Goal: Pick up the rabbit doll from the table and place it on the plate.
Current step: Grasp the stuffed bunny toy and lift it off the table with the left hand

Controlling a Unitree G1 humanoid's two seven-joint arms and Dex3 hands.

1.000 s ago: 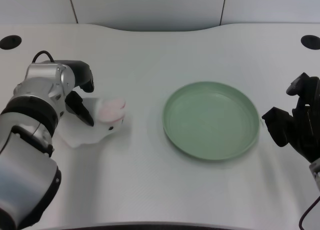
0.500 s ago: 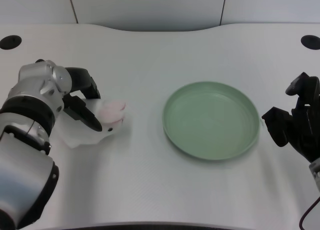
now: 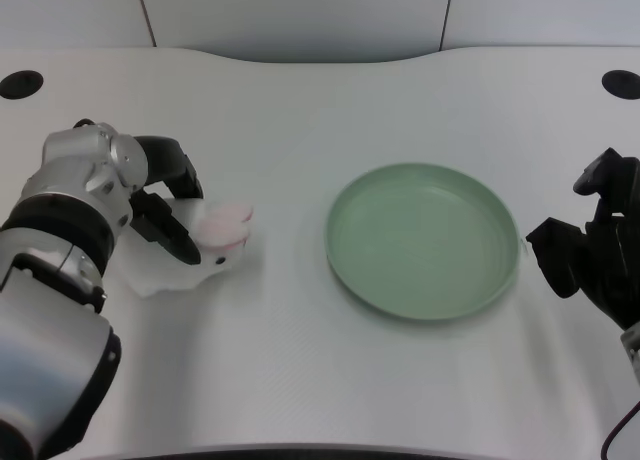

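a: since we're looking down from the head view, we can see our left hand [image 3: 168,208] at the left side of the white table [image 3: 300,360], open over the rabbit doll [image 3: 205,242]. black fingers [image 3: 172,238] lie across the top of the doll, another one [image 3: 178,168] curls over its far side.

b: so is it gripping or just resting on it? we can't say the doll is off the table, it looks like it's lying flat on the surface.

a: agreed, the doll sits on the table. the fingers are spread open over it, so we wouldn't call it a grip yet. the pink ears [image 3: 226,218] poke out toward the right, past the fingertips.

b: and the green plate [image 3: 350,260] is well apart from the doll, off to the right, near the middle of the table. nothing on it.

a: our right hand [image 3: 590,250] sits at the right edge, beside the plate's rim but not touching it. two dark round holes [image 3: 20,83] sit in the table's far corners, and there's a pale wall panel [image 3: 300,10] behind.
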